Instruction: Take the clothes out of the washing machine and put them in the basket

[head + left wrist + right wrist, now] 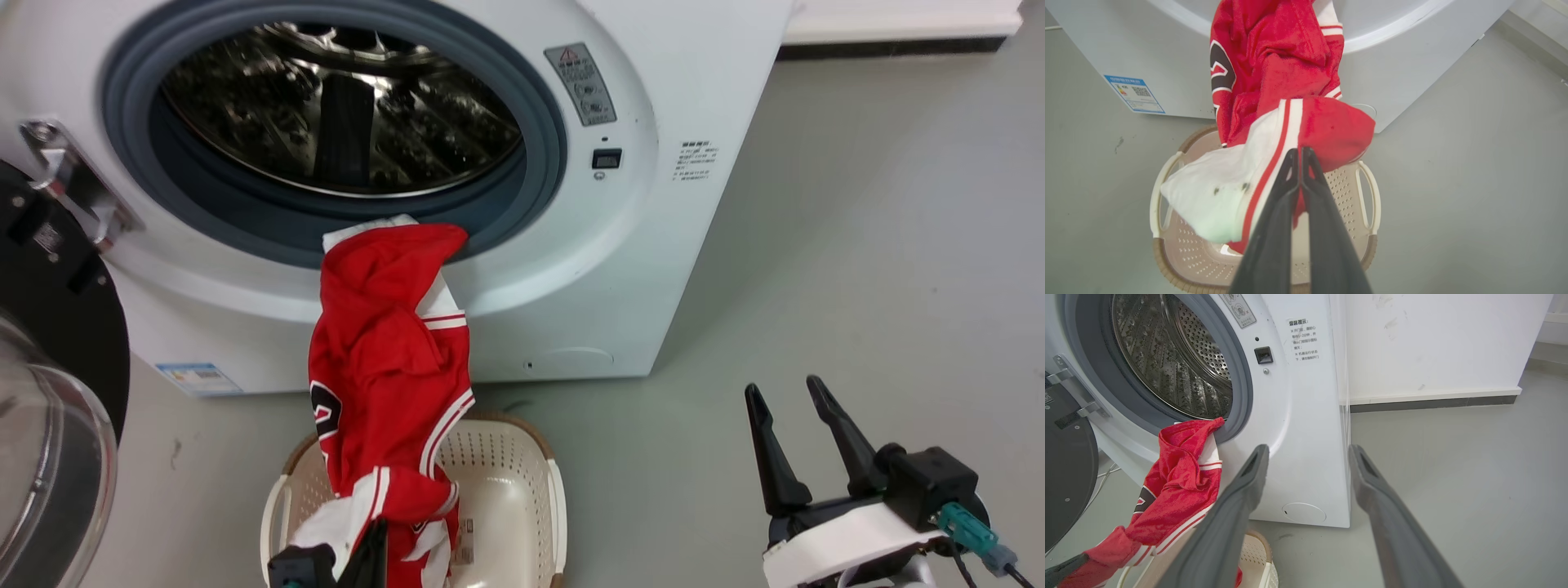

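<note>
Red clothes (384,359) w/ white trim & a black numeral hang from the grey door seal (539,204) of the washing machine (653,269), lower end over the cream basket (558,490), which sits on the floor (857,286) just in front. Left claw (1299,152) is clenched on the garment's striped edge above the basket. Right claw (782,386) is released, fingers spread, well apart from the clothes.

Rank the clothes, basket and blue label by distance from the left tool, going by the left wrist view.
1. clothes: pinched in the left tool, centre.
2. basket: just beneath the tool.
3. blue label: upper left, farthest.
</note>
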Motion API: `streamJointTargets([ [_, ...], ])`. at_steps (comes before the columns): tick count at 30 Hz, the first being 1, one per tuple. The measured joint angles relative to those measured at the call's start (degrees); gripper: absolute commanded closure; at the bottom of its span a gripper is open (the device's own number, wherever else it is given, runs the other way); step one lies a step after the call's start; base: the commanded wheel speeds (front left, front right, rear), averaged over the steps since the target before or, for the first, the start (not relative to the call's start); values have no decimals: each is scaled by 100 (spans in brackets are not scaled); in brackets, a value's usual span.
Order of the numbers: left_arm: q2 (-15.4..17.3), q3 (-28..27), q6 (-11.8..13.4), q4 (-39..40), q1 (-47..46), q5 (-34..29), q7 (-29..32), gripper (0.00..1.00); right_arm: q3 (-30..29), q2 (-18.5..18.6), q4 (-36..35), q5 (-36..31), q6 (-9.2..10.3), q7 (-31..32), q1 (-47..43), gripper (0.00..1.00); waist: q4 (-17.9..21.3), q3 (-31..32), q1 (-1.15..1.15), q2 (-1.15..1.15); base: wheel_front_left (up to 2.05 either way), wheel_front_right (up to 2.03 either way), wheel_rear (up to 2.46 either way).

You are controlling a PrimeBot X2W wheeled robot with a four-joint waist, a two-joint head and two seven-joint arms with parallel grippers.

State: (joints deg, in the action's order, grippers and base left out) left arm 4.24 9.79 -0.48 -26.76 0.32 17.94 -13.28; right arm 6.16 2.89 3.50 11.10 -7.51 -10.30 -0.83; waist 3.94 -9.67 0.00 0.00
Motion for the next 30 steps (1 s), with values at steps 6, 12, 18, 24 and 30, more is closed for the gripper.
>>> streamJointTargets([
  [6, -77, 56, -1, -877, -353, 164, -93, 100, 93, 1, -65, -13, 1, -25, 331, 0, 58, -629, 1, 0, 0, 0, 0],
  [12, -80, -74, -52, -1736, -1229, 200, -157, 100, 146, 1, -166, -35, 1, -85, 675, 0, 153, -1382, 1, 0, 0, 0, 0],
  [18, 40, -352, -43, -2369, -2276, 192, -165, 100, 297, 3, -232, -58, 1, -147, 1026, 0, 267, -2212, 1, 0, 0, 0, 0],
  [24, 230, -571, 19, -3029, -3174, 149, -179, 100, 509, 1, -227, -47, 1, -223, 1336, 0, 455, -3003, 2, 0, 0, 0, 0],
  [30, 316, -709, 77, -3620, -3646, 196, -179, 100, 532, 2, -151, -12, 1, -286, 1482, 0, 669, -3484, 2, 0, 0, 0, 0],
])
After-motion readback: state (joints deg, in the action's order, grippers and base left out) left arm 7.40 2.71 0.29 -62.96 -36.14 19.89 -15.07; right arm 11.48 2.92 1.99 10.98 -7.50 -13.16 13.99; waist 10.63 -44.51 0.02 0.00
